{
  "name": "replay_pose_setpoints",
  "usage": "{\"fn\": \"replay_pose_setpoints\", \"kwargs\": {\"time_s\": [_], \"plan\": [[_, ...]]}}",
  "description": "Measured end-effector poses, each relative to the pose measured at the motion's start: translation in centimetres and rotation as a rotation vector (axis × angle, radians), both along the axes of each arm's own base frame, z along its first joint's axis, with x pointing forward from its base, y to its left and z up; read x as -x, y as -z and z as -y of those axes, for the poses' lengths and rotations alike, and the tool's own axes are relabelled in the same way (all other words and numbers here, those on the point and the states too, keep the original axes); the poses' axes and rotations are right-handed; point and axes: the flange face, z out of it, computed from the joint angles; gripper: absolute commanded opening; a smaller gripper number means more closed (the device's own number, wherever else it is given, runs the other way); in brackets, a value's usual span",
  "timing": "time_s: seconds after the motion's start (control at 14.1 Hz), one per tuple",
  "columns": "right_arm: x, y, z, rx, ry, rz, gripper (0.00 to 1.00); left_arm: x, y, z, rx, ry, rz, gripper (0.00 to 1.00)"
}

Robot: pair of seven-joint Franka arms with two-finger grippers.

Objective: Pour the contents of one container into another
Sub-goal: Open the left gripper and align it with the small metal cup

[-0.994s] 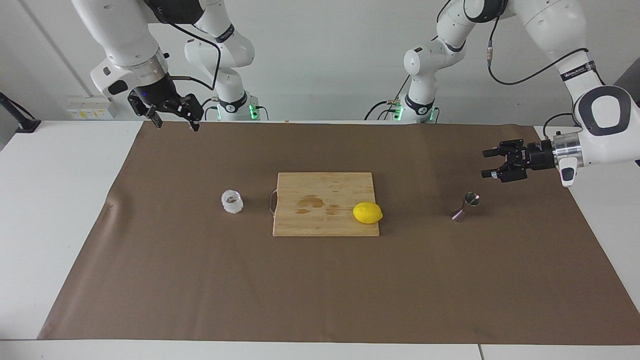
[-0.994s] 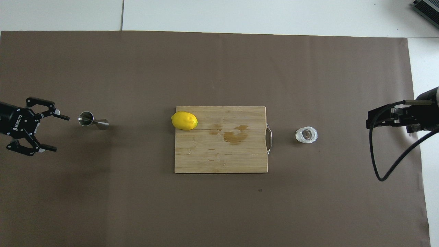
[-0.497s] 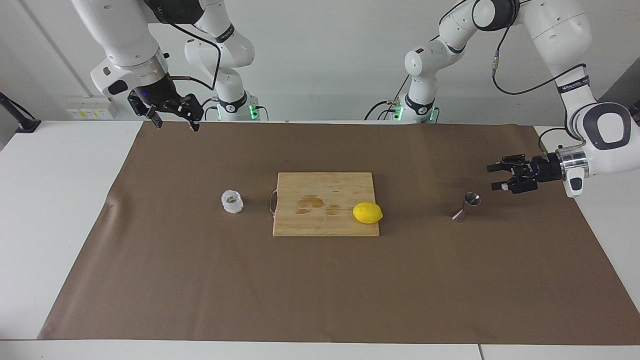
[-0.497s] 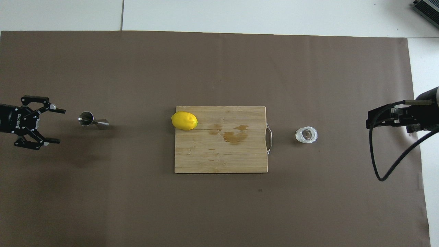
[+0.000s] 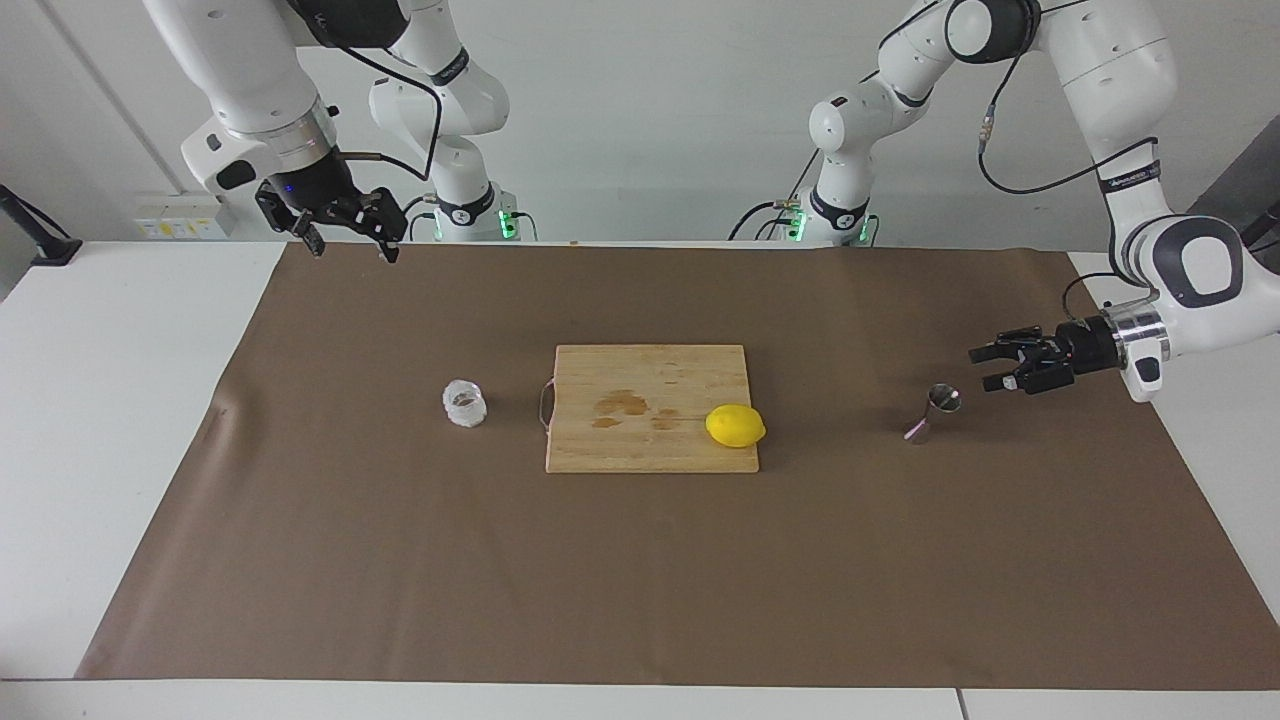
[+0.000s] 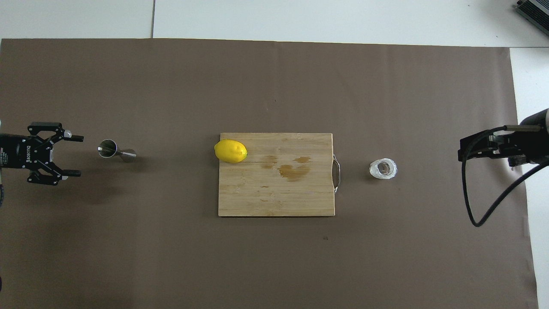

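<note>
**Left hand lines up on the jigger; nothing poured yet**

The step in hand looks like the first reach. The left hand hangs low over the brown mat toward the left arm's end of the counter, turned on its side with its fingers spread wide and empty, pointing at the steel jigger. It sits just beside the jigger but apart from it; in the overhead view a strip of mat shows between the fingertips and the jigger's rim.

The jigger stands upright on the mat, well apart from the wooden cutting board in the middle. A lemon lies on the board at the edge toward the jigger, and a few wet stains mark the wood. The faceted glass tumbler stands on the mat just beside the board's handle, toward the right arm's end.

The right hand waits high over the right arm's end of the mat, fingers apart and holding nothing.

The next move, as I judge it, calls for the left hand to slide forward until its fingers straddle the jigger's narrow waist, then close gently. The jigger is slim and light, so a nudge from one fingertip could topple it. The tumbler has yet to be picked up, so the pour is some way off.
</note>
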Motion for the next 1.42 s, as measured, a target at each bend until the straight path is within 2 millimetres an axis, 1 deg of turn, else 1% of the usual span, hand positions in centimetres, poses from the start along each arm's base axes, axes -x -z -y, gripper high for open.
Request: {"fn": "replay_pose_setpoints", "kwargs": {"time_s": [0.14,0.43,0.64,0.99,1.28,1.42], "plan": [[0.0,0.0,0.0,0.000,0.000,0.000,1.00,0.0,0.0,-0.2,0.005,0.008,0.029,1.00],[0.0,0.0,0.0,0.000,0.000,0.000,1.00,0.0,0.0,-0.3,0.018,0.069,0.160,1.00],[0.0,0.0,0.0,0.000,0.000,0.000,1.00,0.1,0.0,-0.5,0.017,0.065,0.155,1.00],[0.0,0.0,0.0,0.000,0.000,0.000,1.00,0.1,0.1,-0.4,-0.003,-0.089,-0.131,1.00],[0.0,0.0,0.0,0.000,0.000,0.000,1.00,0.0,0.2,0.4,-0.018,-0.174,-0.314,1.00],[0.0,0.0,0.0,0.000,0.000,0.000,1.00,-0.1,1.1,0.4,-0.024,-0.211,-0.379,1.00]]}}
